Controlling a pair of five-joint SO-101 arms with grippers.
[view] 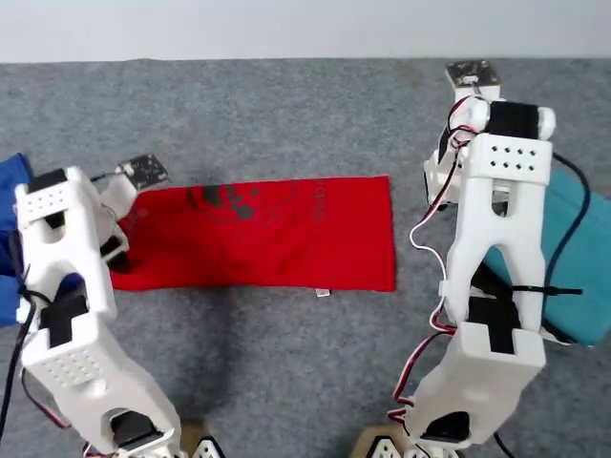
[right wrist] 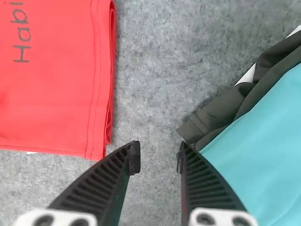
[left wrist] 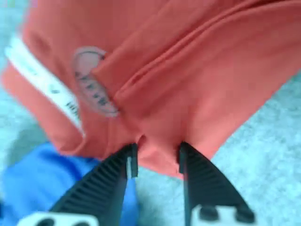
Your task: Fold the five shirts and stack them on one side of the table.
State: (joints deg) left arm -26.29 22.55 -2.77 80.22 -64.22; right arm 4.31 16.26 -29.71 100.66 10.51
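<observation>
**Red shirt in a long band, my left gripper at its end**

The red shirt (view: 267,234) lay mid-table, folded into a long flat band with a dark print (view: 229,200) on top and a small white tag (view: 323,292) at its near hem. My left gripper (left wrist: 157,160) stood at the shirt's left end, jaws apart, with the red edge reaching between the fingertips. A blue shirt (left wrist: 47,179) lay just beside it. My right gripper (right wrist: 157,160) was partly open over bare table, between the red shirt's right end and a teal shirt (right wrist: 263,155) with a dark garment (right wrist: 225,113) against it. The table (view: 286,114) was covered in grey felt, and a pale wall (view: 286,29) ran behind it.
</observation>
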